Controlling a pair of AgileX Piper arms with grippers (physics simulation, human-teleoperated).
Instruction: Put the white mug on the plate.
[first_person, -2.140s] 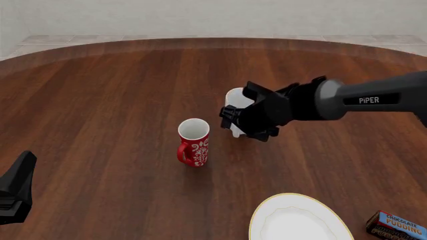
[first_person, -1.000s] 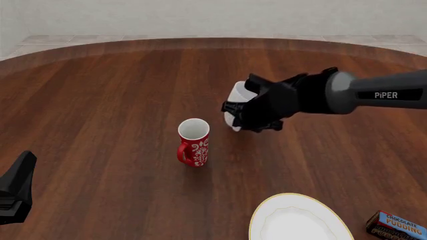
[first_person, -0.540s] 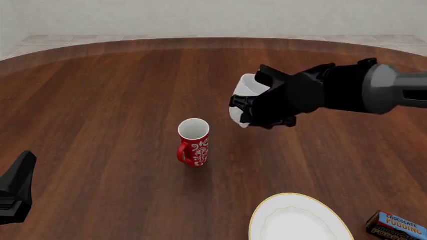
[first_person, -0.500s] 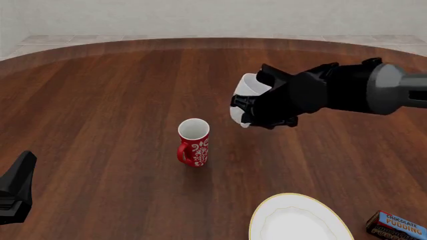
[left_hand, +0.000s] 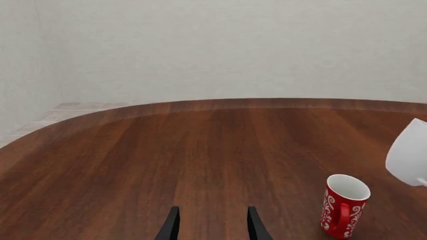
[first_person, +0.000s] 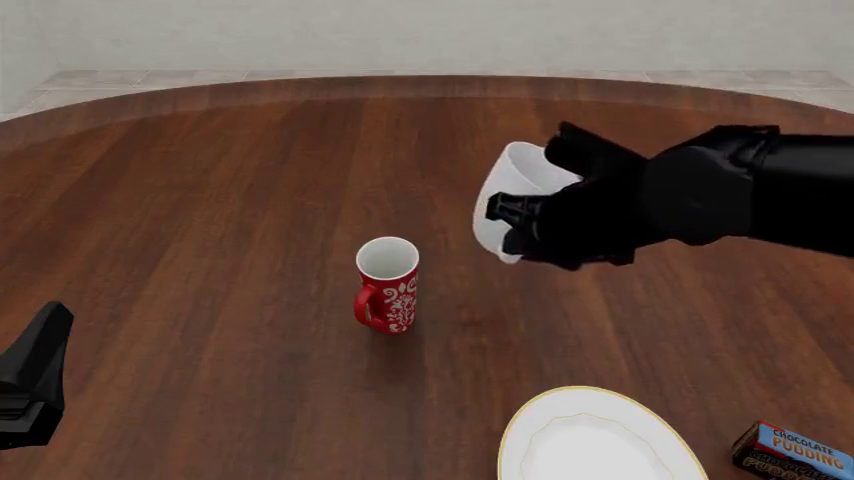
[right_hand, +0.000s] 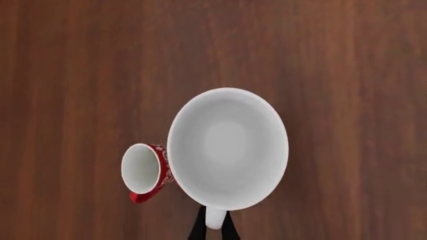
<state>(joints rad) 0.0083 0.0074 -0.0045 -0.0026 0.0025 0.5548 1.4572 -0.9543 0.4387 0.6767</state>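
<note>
Left gripper: two dark fingertips at the frame's lower edge, set apart with bare wood showing between them, nothing held. They hang over the table, dark reddish-brown, grain running away from the camera, its far edge curving round. Pale wall behind; a strip of light floor past the table's edge.

Red mug: upright on the table, white inside, white floral pattern, handle facing the camera.

White mug: only part in frame (cut by the picture's edge), tilted, clear of the table, above and just beyond the red mug, not touching it.
</note>
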